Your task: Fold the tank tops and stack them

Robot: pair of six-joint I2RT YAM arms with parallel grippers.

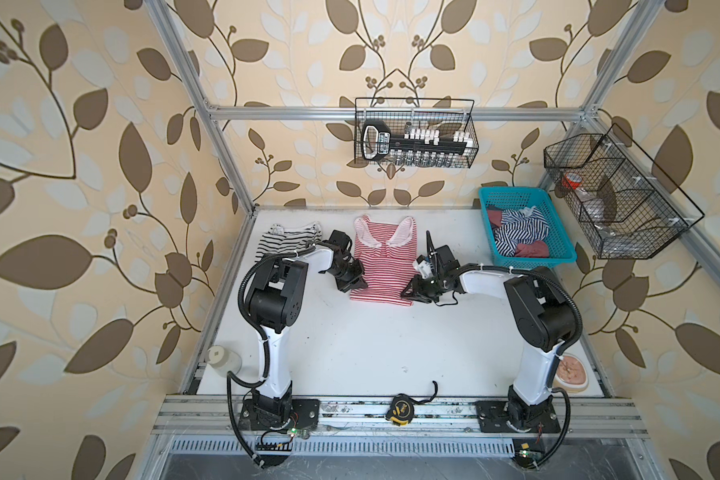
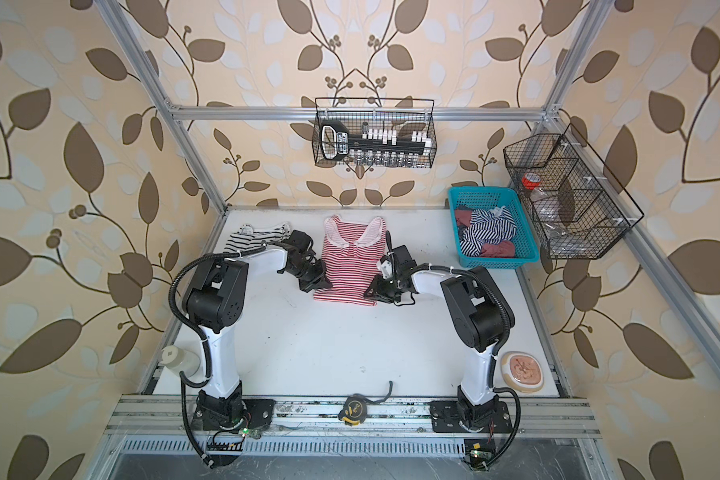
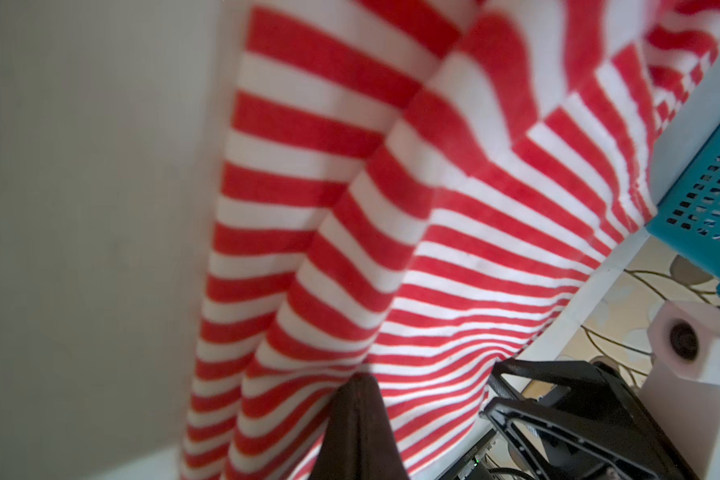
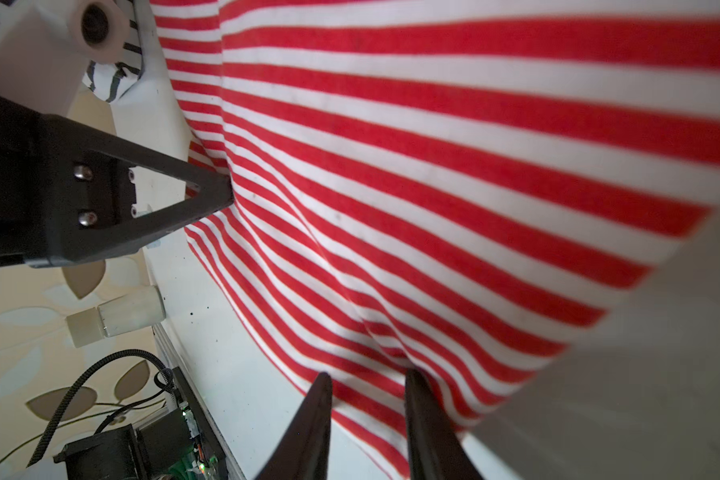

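Observation:
The red-and-white tank top lies spread on the white table, straps toward the back wall. My left gripper is shut on its left side edge, and folds run out from the pinch. My right gripper stands at the lower right edge, jaws apart, with the hem between them. The black-and-white tank top lies folded at the back left. The navy-and-white tank top is crumpled in the turquoise basket.
Dark red cloth shares the turquoise basket. Two black wire baskets hang on the frame, one at the back and one at the right. A tape measure sits on the front rail. A white bottle and a round dish flank the arm bases.

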